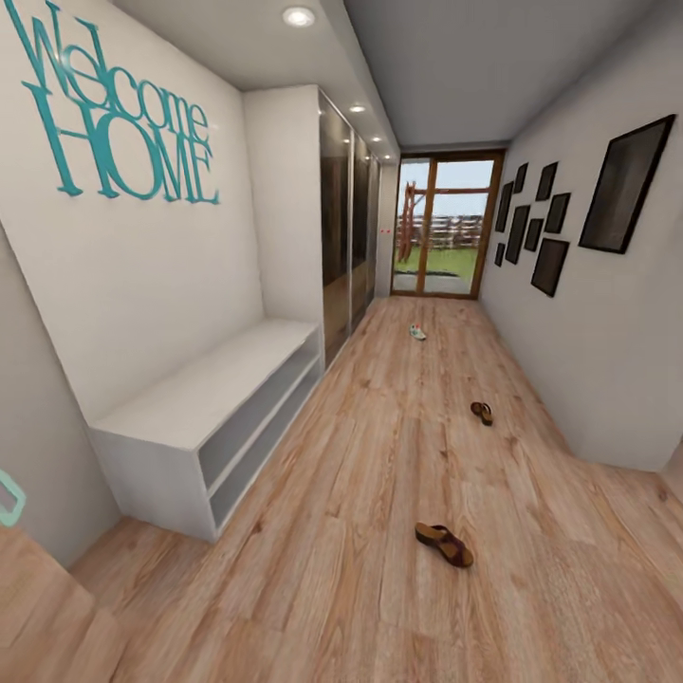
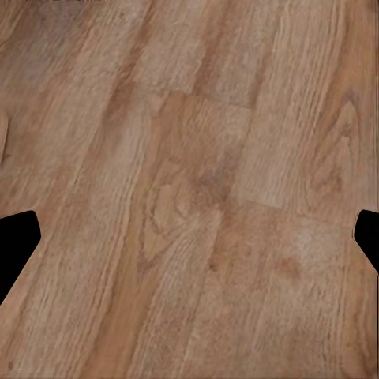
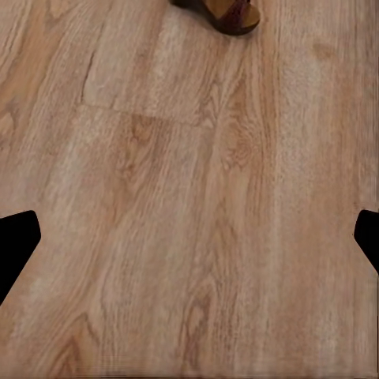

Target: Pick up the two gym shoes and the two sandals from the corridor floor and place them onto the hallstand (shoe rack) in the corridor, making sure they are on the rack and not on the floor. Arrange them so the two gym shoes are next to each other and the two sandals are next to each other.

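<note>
while both sandals, near (image 1: 444, 544) and farther (image 1: 482, 412), and one sneaker (image 1: 417, 332) lay on the wood floor (image 1: 360, 493), had shelved nothing, left claw (image 2: 189, 237) and right claw (image 3: 189, 237) spread wide and empty.

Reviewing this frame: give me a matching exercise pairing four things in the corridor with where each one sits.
Things:
1. near sandal
2. far sandal
3. gym shoe
4. white bench

Places:
A. against the wall under the "Welcome HOME" lettering
B. farthest down the floor, toward the glass door
C. on the floor closest to the camera
D. on the floor partway down, nearer the wall with the dark picture frames

Pairs: 1-C, 2-D, 3-B, 4-A
</note>
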{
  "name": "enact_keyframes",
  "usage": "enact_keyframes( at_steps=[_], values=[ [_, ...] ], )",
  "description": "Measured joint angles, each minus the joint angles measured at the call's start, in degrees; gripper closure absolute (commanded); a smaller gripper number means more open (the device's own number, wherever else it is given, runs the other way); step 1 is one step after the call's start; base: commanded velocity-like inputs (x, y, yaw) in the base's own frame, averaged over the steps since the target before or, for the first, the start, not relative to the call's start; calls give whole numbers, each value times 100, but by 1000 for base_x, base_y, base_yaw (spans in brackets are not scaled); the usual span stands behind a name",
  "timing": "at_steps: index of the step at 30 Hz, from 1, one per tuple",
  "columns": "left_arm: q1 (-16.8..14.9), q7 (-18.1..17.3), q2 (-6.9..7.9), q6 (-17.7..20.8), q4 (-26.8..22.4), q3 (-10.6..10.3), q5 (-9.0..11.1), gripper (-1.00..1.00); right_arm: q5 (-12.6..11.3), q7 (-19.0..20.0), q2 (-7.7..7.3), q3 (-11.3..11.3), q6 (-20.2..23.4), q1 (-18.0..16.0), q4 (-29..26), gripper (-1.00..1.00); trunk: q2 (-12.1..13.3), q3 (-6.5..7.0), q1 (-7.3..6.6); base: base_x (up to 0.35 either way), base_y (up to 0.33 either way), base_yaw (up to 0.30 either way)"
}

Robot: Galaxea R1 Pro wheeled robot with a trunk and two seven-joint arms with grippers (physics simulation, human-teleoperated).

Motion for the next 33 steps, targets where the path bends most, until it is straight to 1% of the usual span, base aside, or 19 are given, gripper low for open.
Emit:
enact_keyframes(
  at_steps=[33],
  values=[
    [0,0,0,0,-1,0,1,-100,8,15,3,-2,0,-1,-8,-100,-1324,-825,725,0,0,-201]
  ],
)
